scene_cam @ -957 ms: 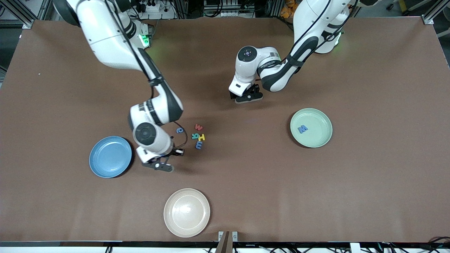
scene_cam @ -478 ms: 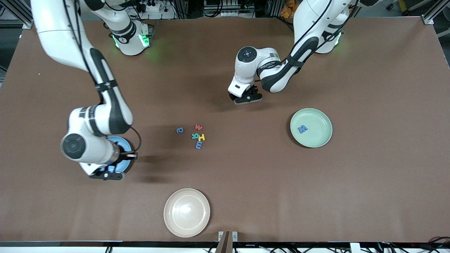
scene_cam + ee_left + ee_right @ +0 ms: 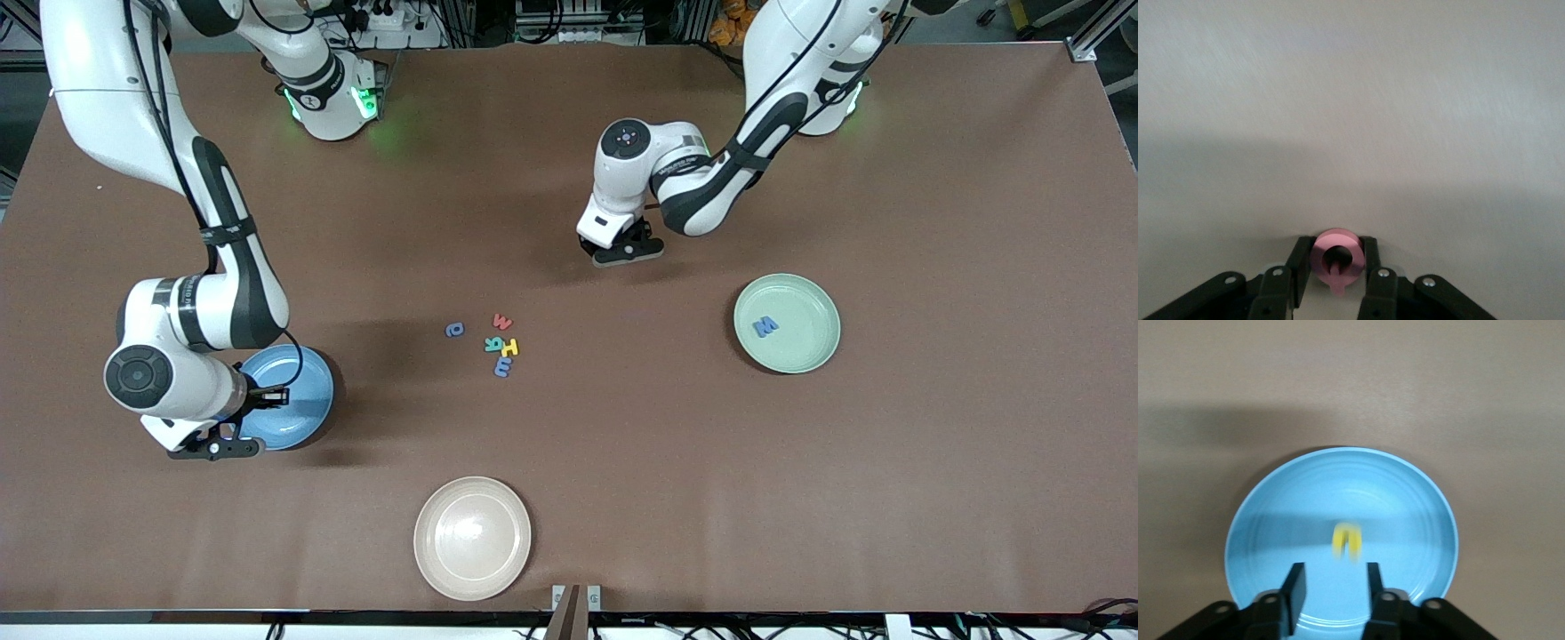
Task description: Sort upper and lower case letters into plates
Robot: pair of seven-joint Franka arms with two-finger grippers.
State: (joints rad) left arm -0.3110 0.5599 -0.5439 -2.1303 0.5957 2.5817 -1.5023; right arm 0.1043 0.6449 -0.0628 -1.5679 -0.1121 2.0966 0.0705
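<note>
Letters (image 3: 496, 342) cluster mid-frame on the counter (image 3: 622, 444). Right hand (image 3: 1333, 587), spread, releases what looks like a yellow letter (image 3: 1346, 542) over the blue plate (image 3: 1271, 520); left hand (image 3: 1337, 263) pinches a pink letter (image 3: 1336, 257), upper centre.

Readable signs are the foam letters only. Cluster mid-desk: red piece (image 3: 503, 322) reads as W, blue piece (image 3: 503, 366) reads as m, yellow piece (image 3: 510, 348) reads as H, teal piece (image 3: 492, 344) unclear, small blue ring piece (image 3: 455, 330) maybe o or a. Blue piece (image 3: 765, 327) on mint plate (image 3: 818, 351) reads as M or W. Arm link print (image 3: 677, 161) illegible.
</note>
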